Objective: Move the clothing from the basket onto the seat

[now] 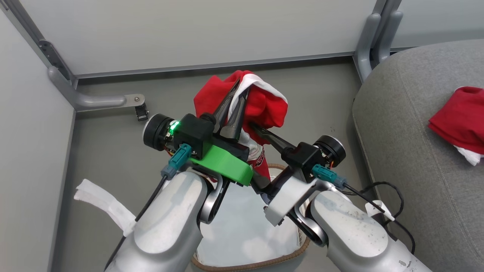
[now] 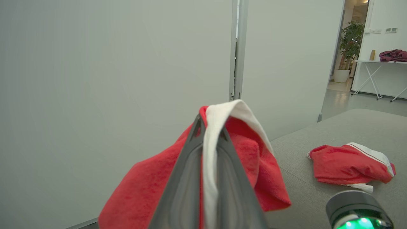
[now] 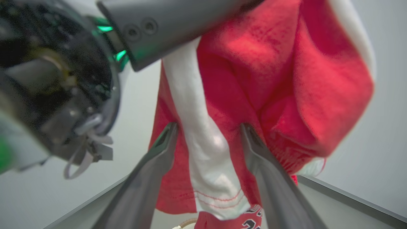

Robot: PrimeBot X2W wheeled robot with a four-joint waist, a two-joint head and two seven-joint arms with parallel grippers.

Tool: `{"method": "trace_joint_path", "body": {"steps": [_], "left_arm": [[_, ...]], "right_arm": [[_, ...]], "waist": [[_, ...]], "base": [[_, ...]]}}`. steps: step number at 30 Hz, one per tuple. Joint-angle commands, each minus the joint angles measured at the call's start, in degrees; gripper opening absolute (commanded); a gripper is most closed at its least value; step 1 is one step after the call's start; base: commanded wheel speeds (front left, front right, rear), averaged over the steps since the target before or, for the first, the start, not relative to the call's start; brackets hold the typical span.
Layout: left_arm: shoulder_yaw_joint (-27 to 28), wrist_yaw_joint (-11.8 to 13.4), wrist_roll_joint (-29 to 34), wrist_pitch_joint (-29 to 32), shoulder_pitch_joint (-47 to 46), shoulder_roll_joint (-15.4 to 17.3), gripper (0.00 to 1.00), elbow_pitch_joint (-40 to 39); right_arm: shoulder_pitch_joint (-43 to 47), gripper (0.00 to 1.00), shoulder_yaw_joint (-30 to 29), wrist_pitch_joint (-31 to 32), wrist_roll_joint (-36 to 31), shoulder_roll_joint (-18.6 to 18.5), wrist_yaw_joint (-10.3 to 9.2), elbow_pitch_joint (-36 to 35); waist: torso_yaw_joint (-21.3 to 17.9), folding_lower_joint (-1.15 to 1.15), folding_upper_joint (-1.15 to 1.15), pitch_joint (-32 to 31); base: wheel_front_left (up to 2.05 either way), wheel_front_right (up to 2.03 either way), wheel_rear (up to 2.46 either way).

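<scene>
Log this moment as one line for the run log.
left gripper: shut on clothing, held above basket | right gripper: open, at its hanging fabric | seat: second red garment lying on it

An office-like test bay: pale partition panels (image 1: 189, 34) on grey metal posts (image 1: 368, 41) fence a grey floor (image 1: 109, 151) beside an upholstered seat (image 1: 416, 151). At the upper right of the left wrist view, a doorway shows a potted plant (image 2: 351, 38) and a white table (image 2: 365, 61).

Potted plant (image 2: 351, 38) near white table (image 2: 364, 61), far back
</scene>
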Motion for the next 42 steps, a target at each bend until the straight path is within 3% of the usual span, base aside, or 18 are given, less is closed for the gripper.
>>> {"method": "trace_joint_path", "body": {"steps": [1,12,13,14,15,16,27,29,30,31,36,42], "left_arm": [[-0.47,0.27,-0.72,-0.02,-0.55,0.16,0.00,0.12],[-4.77,1.04,-3.67,-0.02,-1.24,0.16,0.00,-0.46],[-5.00,1.03,-4.08,-0.02,-1.28,0.15,0.00,-0.54],[-5.30,1.14,-4.40,-0.02,-1.37,0.15,0.00,-0.61],[-5.47,1.27,-4.66,-0.02,-1.43,0.16,0.00,-0.64],[-5.65,1.47,-4.87,-0.02,-1.41,0.17,0.00,-0.69],[-3.50,1.89,-3.73,-0.01,-0.16,0.16,0.00,0.54],[-2.79,1.84,-3.48,-0.02,0.42,0.17,0.41,0.63],[-2.54,1.86,-3.20,-0.01,0.71,0.15,0.93,0.42],[-2.35,1.75,-3.09,-0.01,1.11,0.17,1.00,0.63],[-0.62,1.44,-1.07,-0.01,2.43,0.18,1.00,0.65],[2.15,0.40,2.12,0.02,4.65,0.19,1.00,1.55]], "right_arm": [[-0.96,1.00,-0.07,-0.25,0.29,-0.24,-0.08,0.61],[-4.71,1.00,-0.32,-0.25,2.33,-0.25,-0.08,5.76],[-5.07,0.91,-0.26,-0.25,2.70,-0.25,-0.08,6.43],[-5.53,0.48,0.05,-0.25,3.37,-0.21,-0.08,7.29],[-5.84,0.40,0.14,-0.25,3.85,-0.21,-0.08,7.84],[-6.07,0.00,0.36,-0.25,4.47,-0.21,-0.08,8.51],[-3.30,0.00,-3.49,-0.25,4.34,-0.24,-0.08,7.38],[-2.37,0.00,-4.50,-0.26,3.77,-0.25,-0.07,6.33],[-1.83,0.00,-5.30,-0.26,3.27,-0.25,-0.08,5.71],[-1.59,0.00,-5.77,-0.26,2.75,-0.23,-0.08,5.26],[1.11,0.00,-9.99,-0.26,0.71,-0.24,-0.08,1.98],[4.46,0.00,-15.16,-0.27,-1.22,-0.18,-0.07,-2.56]], "waist": [[0.33,0.00,0.00,0.02],[2.70,0.00,0.00,0.18],[2.93,0.00,0.00,0.19],[3.20,0.00,0.00,0.17],[3.37,0.00,0.00,0.16],[3.55,0.00,0.00,0.16],[1.99,0.00,0.00,0.55],[1.14,0.00,0.00,0.64],[0.69,0.00,0.00,0.68],[0.25,0.00,0.00,0.73],[-2.73,0.00,0.00,0.90],[-9.52,0.00,0.00,1.31]], "base": [[0.00,0.00,0.00],[0.00,0.00,0.00],[0.00,0.00,0.00],[0.00,0.00,0.00],[0.00,0.00,0.00],[0.00,0.00,0.00],[0.00,0.00,0.00],[0.00,0.00,0.00],[0.00,0.00,0.00],[0.00,0.00,0.00],[0.00,0.00,0.00],[0.00,0.00,0.00]]}}
